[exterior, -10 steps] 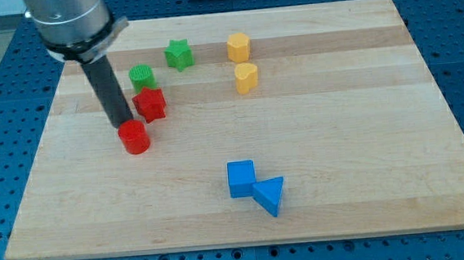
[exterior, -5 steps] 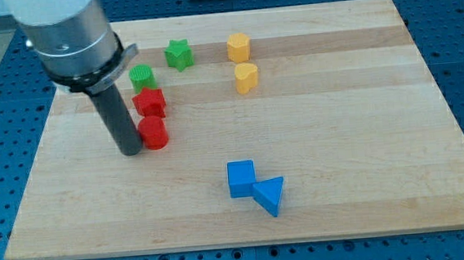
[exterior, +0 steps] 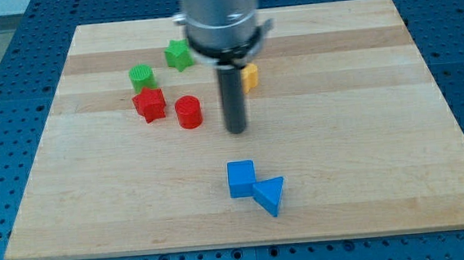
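The rod ends in my tip [exterior: 236,132], a plain tool with nothing to open and hold of nothing; it rests on bare counter [exterior: 363,129], just right of the red cylinder [exterior: 188,112] and apart from it. A red star block [exterior: 150,104] lies further left. My guess at the risk: a leftward slide could knock the cylinder into the star, and a nearer sweep would hit the touching blue cube [exterior: 241,178] and blue wedge [exterior: 270,195]. No containers anywhere
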You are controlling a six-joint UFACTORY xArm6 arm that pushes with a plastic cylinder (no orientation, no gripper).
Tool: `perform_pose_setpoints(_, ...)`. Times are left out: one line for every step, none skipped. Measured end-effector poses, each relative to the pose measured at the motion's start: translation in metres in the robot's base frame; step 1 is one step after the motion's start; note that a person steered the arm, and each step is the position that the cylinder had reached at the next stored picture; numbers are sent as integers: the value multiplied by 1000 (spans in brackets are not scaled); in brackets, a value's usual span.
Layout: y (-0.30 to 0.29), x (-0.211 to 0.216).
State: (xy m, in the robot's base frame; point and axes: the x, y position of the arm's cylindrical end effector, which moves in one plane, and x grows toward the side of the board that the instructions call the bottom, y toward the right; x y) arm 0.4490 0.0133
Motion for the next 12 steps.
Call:
perform_pose_setpoints(28,-35)
perform_pose_setpoints(45,-59)
perform_pose_setpoints(45,-71)
perform_pose_setpoints(45,-82)
perform_pose_setpoints(45,-82)
perform_pose_setpoints(38,-82)
perform_pose_setpoints(22,-82)
perform_pose_setpoints(5,-82)
perform_pose_setpoints(-8,-82)
perform_pose_setpoints(-27,-82)
perform_pose_setpoints(-45,-82)
perform_pose_setpoints(-29,-81)
